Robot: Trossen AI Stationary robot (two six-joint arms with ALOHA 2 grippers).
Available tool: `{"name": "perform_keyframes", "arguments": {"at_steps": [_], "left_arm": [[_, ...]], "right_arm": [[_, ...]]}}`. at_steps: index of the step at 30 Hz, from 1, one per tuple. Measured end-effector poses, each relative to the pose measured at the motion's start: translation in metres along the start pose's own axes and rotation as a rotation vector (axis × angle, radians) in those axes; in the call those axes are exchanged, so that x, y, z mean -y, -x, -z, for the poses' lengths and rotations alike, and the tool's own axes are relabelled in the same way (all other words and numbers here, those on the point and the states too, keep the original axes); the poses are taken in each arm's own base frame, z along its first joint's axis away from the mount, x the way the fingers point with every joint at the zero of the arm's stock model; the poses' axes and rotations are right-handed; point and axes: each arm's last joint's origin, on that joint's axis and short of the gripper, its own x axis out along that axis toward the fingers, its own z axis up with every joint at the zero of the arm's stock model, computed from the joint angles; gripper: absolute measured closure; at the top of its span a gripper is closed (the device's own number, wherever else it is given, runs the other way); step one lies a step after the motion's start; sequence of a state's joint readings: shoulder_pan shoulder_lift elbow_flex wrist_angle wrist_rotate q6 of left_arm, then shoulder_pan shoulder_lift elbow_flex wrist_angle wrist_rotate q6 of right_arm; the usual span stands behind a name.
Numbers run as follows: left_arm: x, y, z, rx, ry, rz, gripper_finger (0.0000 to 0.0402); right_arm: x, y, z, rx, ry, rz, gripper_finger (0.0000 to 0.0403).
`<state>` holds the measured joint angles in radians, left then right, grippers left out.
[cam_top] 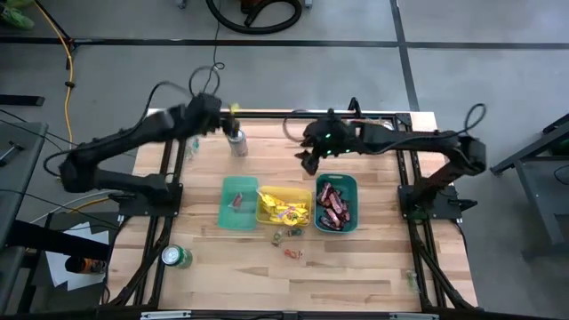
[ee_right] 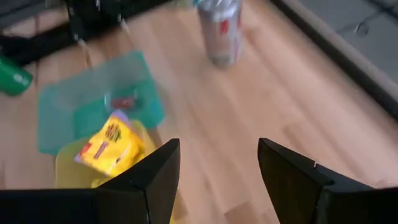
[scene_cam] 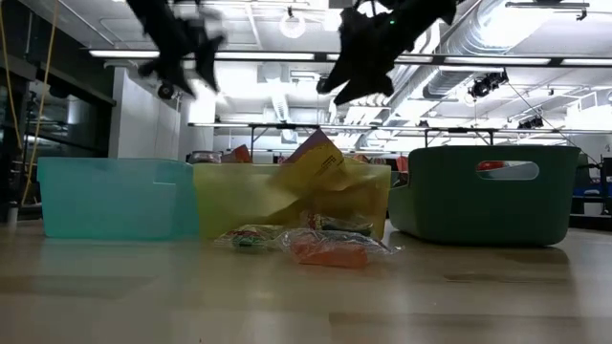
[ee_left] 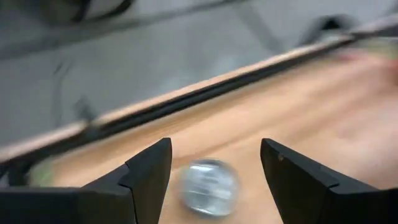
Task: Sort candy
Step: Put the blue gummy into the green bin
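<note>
Candy lies sorted in three bins side by side. Dark brown-and-red bars (cam_top: pixel 331 206) fill the green bin (cam_top: pixel 350 183). Yellow packets (cam_top: pixel 286 210) are in the yellow bin (cam_top: pixel 263 213), and one red piece (cam_top: pixel 237 201) is in the teal bin (cam_top: pixel 228 213). A few loose pieces (cam_top: pixel 288 236) lie on the table in front of the bins. My left gripper (ee_left: pixel 214 146) hangs open above the upright silver can (ee_left: pixel 208 186) at the far left. My right gripper (ee_right: pixel 217 146) is open with nothing in it, in the air above the table just beyond the green bin.
A green can (cam_top: pixel 176 258) stands near the table's front left corner. The silver can (cam_top: pixel 236 142) stands near the far edge, left of centre. Bare wood lies between the bins and the far edge and along the front.
</note>
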<state>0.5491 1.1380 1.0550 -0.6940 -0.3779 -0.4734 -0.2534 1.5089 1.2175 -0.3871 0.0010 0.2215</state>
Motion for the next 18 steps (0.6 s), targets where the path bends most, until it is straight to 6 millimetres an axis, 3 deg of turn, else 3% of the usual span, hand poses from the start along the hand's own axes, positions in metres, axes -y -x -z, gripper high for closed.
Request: {"name": "perform_keyframes", "arguments": {"at_steps": [4,8,18], "left_arm": [[-0.037,-0.045,-0.002,-0.198,0.168,-0.138,0.0169],[-0.049,-0.068,0.007,-0.314,0.236,-0.285,0.0169],[-0.049,-0.076,0.03,-0.344,0.367,-0.596,0.0175]], "right_arm": [[0.019,0.012,-0.007,0.035,0.024,-0.005,0.0192],[0.043,0.016,-0.011,0.037,-0.019,-0.05,0.0192],[0.105,0.028,-0.015,0.064,-0.045,-0.138,0.0192]]}}
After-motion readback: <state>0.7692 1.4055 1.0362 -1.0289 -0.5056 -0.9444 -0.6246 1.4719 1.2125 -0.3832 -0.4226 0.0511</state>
